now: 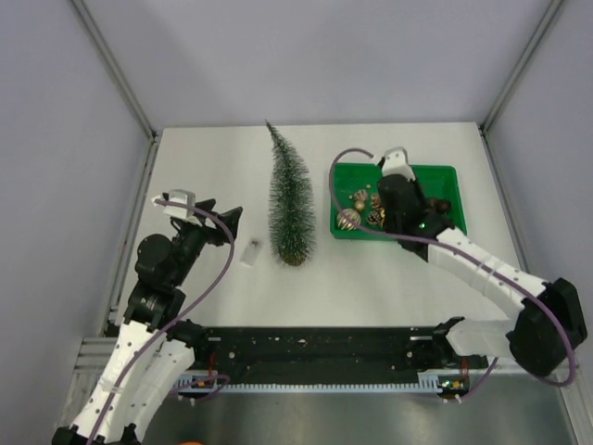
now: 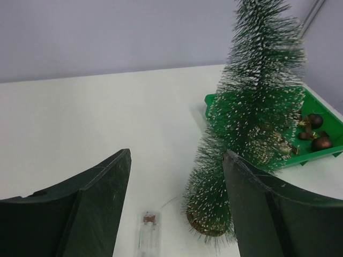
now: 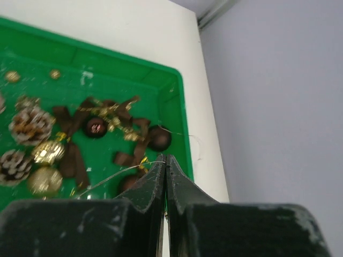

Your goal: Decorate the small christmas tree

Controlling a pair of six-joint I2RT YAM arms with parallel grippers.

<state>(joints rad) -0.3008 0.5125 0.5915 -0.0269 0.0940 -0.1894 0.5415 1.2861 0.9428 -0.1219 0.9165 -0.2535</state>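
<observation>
The small christmas tree (image 1: 291, 199) stands upright on its brown disc base mid-table; it also shows in the left wrist view (image 2: 257, 107). No ornaments show on it. My left gripper (image 1: 222, 221) is open and empty (image 2: 177, 155), high over the table to the left of the tree. A small clear battery box (image 1: 248, 252) lies between its fingers in the left wrist view (image 2: 148, 233). My right gripper (image 1: 417, 206) hovers over the green tray (image 1: 443, 176) and is shut (image 3: 166, 160) on a thin wire (image 3: 118, 174) that trails off to the left.
The tray (image 3: 107, 59) holds pine cones (image 3: 29, 123), gold balls (image 3: 45, 179), brown balls (image 3: 158, 137) and brown bows (image 3: 120, 110). Grey walls close in the table at left, back and right. The tray sits right of the tree, near the right wall.
</observation>
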